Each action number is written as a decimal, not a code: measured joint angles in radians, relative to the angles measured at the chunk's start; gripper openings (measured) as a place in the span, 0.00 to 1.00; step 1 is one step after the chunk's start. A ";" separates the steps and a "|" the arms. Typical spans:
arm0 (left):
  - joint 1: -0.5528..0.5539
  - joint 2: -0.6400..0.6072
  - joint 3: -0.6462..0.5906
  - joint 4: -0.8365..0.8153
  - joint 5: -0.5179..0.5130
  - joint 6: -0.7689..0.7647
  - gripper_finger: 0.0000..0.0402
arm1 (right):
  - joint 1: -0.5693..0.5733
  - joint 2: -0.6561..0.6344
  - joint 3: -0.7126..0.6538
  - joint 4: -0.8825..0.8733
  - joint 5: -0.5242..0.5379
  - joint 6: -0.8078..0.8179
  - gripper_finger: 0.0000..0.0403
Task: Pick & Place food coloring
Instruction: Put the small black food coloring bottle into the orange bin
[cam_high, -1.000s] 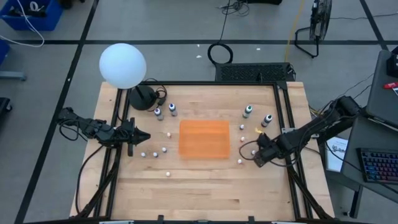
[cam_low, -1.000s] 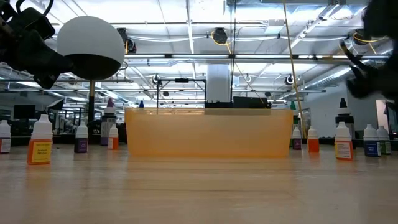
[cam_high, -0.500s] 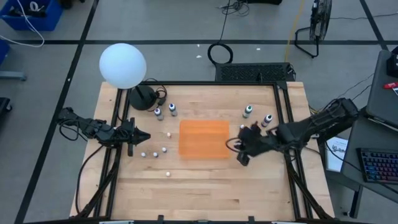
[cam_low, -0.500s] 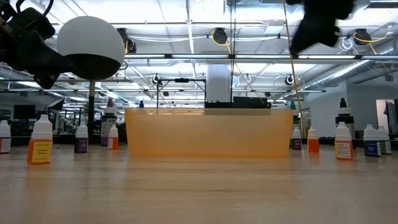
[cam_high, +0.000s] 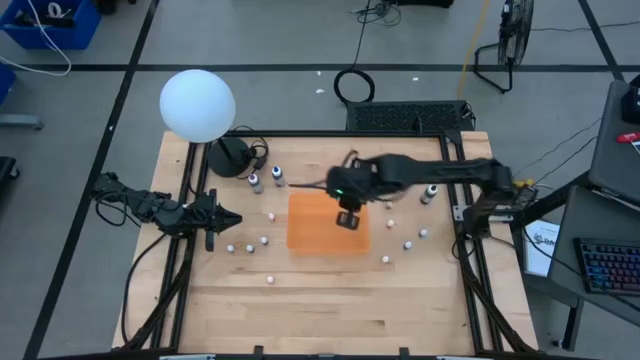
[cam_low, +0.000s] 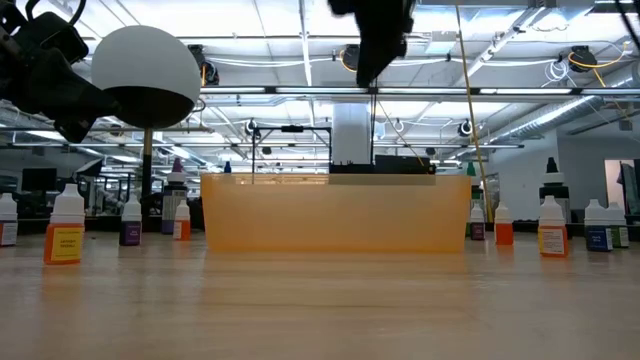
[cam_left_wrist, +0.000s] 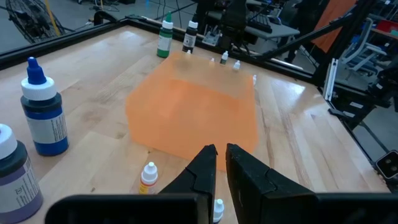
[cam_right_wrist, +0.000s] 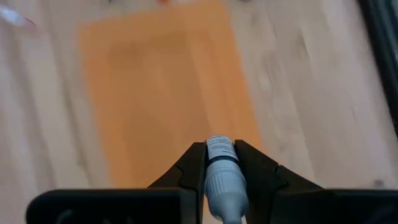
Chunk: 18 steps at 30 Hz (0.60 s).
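My right gripper (cam_high: 347, 217) hangs over the orange bin (cam_high: 316, 222), arm stretched across the table (cam_high: 330, 300). My left gripper (cam_high: 226, 220) waits at the left edge. Small bottles (cam_high: 263, 240) dot the wood around the bin, beside a white globe (cam_high: 197, 104).

Robotics lab: ceiling ducts (cam_low: 300, 90), equipment racks (cam_low: 290, 150), floor cables (cam_high: 355, 85).

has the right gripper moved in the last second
Yes. In the high view the right gripper, shut on a food coloring bottle, has swung from the table's right edge toward the left and now hangs over the orange bin.
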 joint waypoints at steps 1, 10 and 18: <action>0.000 0.000 0.000 0.000 0.000 0.000 0.10 | -0.019 0.033 0.019 -0.031 -0.021 -0.009 0.14; 0.000 0.000 0.000 0.000 0.000 0.000 0.10 | -0.106 0.209 -0.093 -0.003 -0.117 -0.105 0.14; 0.000 0.000 0.000 0.000 0.000 0.000 0.10 | -0.119 0.212 -0.308 0.272 -0.192 -0.126 0.14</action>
